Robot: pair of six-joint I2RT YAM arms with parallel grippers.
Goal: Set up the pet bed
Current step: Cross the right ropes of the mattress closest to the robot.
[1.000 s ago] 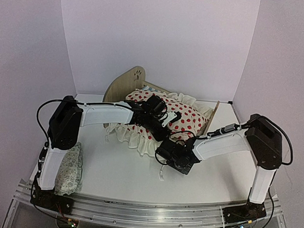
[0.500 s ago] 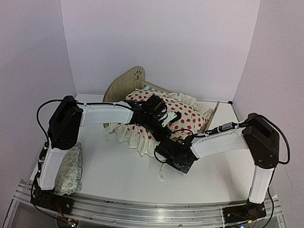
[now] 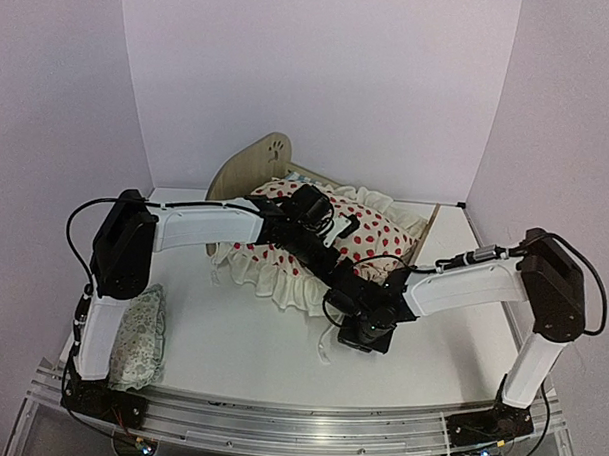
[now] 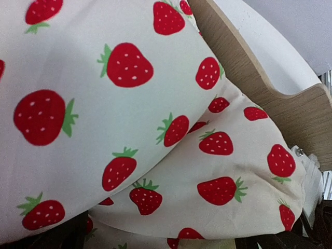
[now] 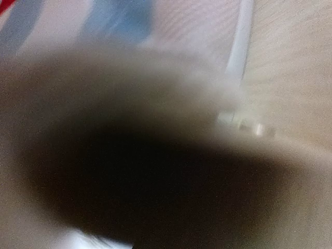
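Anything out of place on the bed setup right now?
Yes. The blanket lies bunched on the pet bed, its ruffled edge spilling over the near side onto the table. The pillow sits off the bed, at the table's near left corner.

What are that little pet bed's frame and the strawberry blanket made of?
The pet bed frame looks like light plywood, bare and matte: it has a pale wood tone, thin flat boards and a cleanly cut paw shape. The strawberry blanket seems to be soft printed cloth, perhaps cotton: it folds, puffs up and has a ruffled edge.
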